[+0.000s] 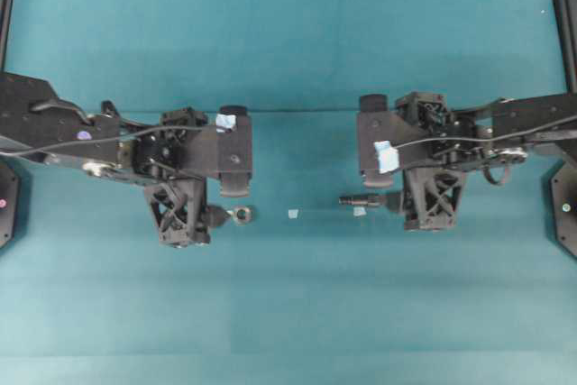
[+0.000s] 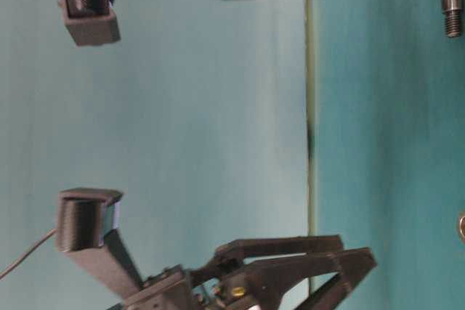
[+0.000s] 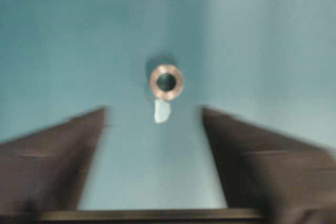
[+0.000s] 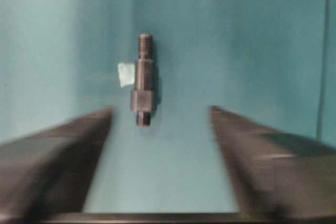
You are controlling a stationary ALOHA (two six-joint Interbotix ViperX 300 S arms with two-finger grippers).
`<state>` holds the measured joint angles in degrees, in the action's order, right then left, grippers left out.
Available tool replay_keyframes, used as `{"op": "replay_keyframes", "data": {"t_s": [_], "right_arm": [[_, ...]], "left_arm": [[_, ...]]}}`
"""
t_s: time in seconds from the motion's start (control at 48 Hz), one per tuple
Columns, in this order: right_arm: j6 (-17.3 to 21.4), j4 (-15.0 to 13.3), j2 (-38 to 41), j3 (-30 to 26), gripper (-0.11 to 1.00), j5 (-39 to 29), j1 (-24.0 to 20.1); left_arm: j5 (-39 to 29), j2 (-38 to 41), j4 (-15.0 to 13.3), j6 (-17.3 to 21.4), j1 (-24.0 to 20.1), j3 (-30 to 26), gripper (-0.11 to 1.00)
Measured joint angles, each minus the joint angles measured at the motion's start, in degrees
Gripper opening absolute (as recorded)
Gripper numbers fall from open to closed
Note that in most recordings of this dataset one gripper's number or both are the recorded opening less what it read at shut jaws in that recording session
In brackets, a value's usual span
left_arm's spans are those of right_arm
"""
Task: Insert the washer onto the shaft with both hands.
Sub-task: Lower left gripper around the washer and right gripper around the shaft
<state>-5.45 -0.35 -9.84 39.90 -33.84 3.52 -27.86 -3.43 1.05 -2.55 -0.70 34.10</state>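
Note:
The washer (image 1: 242, 215), a small metal ring, lies flat on the teal table just in front of my left gripper (image 1: 225, 203). In the left wrist view the washer (image 3: 180, 82) sits ahead of the fingertips, centred between them, and the left gripper (image 3: 153, 111) stands open and empty. The shaft (image 1: 359, 198), a dark stepped rod, lies on the table pointing toward the middle. My right gripper (image 1: 386, 191) is beside its near end. In the right wrist view the shaft (image 4: 143, 85) lies lengthwise ahead of the open right gripper (image 4: 160, 110), slightly left of centre, untouched.
Small pale tape scraps lie on the table: one (image 1: 292, 214) between washer and shaft, one (image 4: 125, 74) beside the shaft, one (image 3: 161, 111) next to the washer. Black frame parts (image 1: 564, 200) stand at the table's side edges. The teal table (image 1: 288, 313) stretches in front.

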Motion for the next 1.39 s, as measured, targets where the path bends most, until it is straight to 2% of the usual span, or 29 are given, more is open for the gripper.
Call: {"op": "replay_keyframes", "data": {"t_s": [0.083,0.146,0.458,0.832,1.103,1.394], "right_arm": [[0.0,0.0,1.41,-0.26,0.88,0.0,0.0],[0.0,0.0,2.2,-0.53,0.95,0.09,0.09],[0.0,0.0,3.87,0.09,0.92,5.01,0.09],[0.09,0.79,4.92,3.6,0.91,7.82,0.09],[0.09,0.97,6.68,4.04,0.9,9.4,0.09],[0.09,1.58,9.4,4.13,0.9,11.25,0.0]], "left_arm": [[1.41,1.32,0.09,0.09,0.0,0.09,0.86],[2.02,1.93,0.09,0.09,0.0,0.0,0.87],[2.72,3.08,0.09,0.09,-0.09,0.0,0.86],[5.27,8.35,0.0,0.09,0.97,-0.44,0.86],[6.42,10.81,0.0,0.0,2.29,-0.53,0.86],[8.09,11.87,0.09,0.09,1.76,-0.62,0.86]]}}
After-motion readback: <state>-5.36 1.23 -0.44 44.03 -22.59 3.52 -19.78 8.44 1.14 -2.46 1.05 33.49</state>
